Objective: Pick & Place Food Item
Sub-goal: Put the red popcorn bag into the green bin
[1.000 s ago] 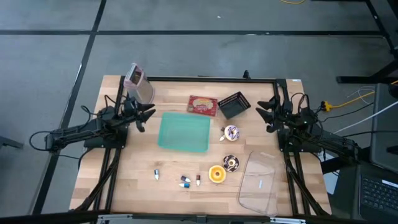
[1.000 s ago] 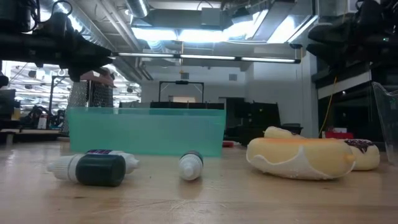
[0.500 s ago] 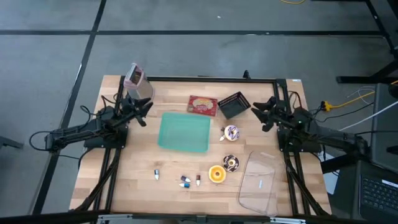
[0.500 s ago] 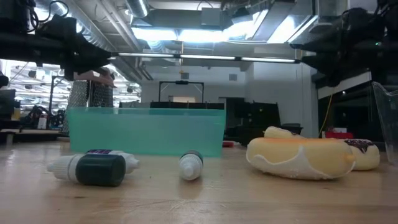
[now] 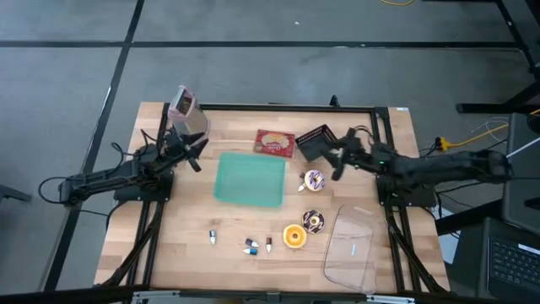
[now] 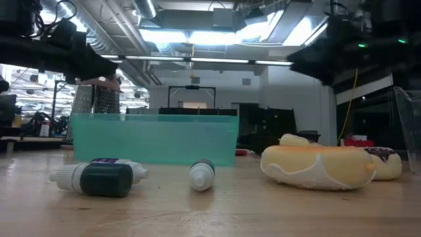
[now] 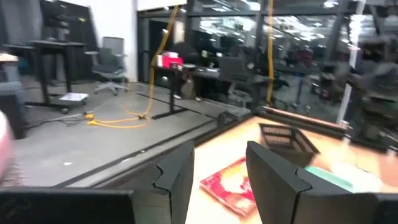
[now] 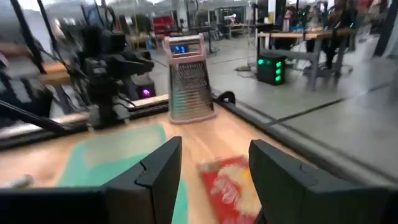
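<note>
Three donuts lie right of the teal tray [image 5: 249,179]: a purple-sprinkled one [image 5: 314,180], a chocolate one [image 5: 313,222] and an orange one [image 5: 294,236], which shows big in the low view [image 6: 316,168]. A red snack packet [image 5: 275,143] lies flat behind the tray, and also shows in the right wrist view [image 8: 227,186]. My right gripper [image 5: 333,162] hangs open above the table beside the black basket [image 5: 316,142], just behind the purple donut; nothing is between its fingers [image 8: 214,155]. My left gripper [image 5: 196,152] waits open at the tray's far left corner [image 7: 221,155].
A metal grater [image 5: 186,114] stands at the far left. Four small bottles [image 5: 251,247] lie near the front edge. A clear plastic lid [image 5: 353,247] lies at the front right. A black frame rail [image 5: 278,107] runs along the table's far edge.
My right gripper has swung out from the table's right edge toward the middle, passing the black basket and coming close to the purple donut, turning as it went. It has stayed open. My left gripper has rolled a little in place.
</note>
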Robot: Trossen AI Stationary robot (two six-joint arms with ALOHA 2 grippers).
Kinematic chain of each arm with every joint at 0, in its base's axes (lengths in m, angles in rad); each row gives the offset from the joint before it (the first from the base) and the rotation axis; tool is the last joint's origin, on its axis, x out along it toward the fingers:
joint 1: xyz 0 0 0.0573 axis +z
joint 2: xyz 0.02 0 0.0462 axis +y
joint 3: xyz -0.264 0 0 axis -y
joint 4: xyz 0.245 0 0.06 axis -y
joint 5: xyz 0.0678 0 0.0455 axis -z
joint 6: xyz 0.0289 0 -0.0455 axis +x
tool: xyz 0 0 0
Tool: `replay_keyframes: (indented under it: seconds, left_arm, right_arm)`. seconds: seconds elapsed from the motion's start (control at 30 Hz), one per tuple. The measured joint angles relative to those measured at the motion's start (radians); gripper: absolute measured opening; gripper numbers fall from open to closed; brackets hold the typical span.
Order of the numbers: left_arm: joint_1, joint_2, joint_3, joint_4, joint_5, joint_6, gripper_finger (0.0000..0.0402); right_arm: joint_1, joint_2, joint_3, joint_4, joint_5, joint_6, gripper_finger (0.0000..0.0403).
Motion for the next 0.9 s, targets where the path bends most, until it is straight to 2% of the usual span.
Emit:
replay_keyframes:
  seconds: [0.13,0.27,0.43,0.57,0.9]
  left_arm:
    - [0.000,0.067,0.035,0.000,0.084,0.003,0.0141]
    - [0.000,0.179,0.117,-0.031,0.099,0.063,0.0141]
    - [0.000,0.370,0.285,-0.146,0.107,0.156,0.0141]
    - [0.000,0.537,0.405,-0.236,0.083,0.222,0.0141]
    - [0.039,0.828,0.500,-0.220,-0.014,0.442,0.0141]
  right_arm:
    - [0.005,0.168,0.160,-0.007,0.007,-0.132,0.0185]
    - [0.005,0.244,0.307,-0.055,-0.015,-0.197,0.0185]
    - [0.004,0.260,0.428,-0.187,-0.063,-0.268,0.0185]
    - [0.003,0.260,0.505,-0.331,0.004,-0.277,0.0185]
    - [0.003,0.260,0.608,-0.466,0.004,-0.270,0.0185]
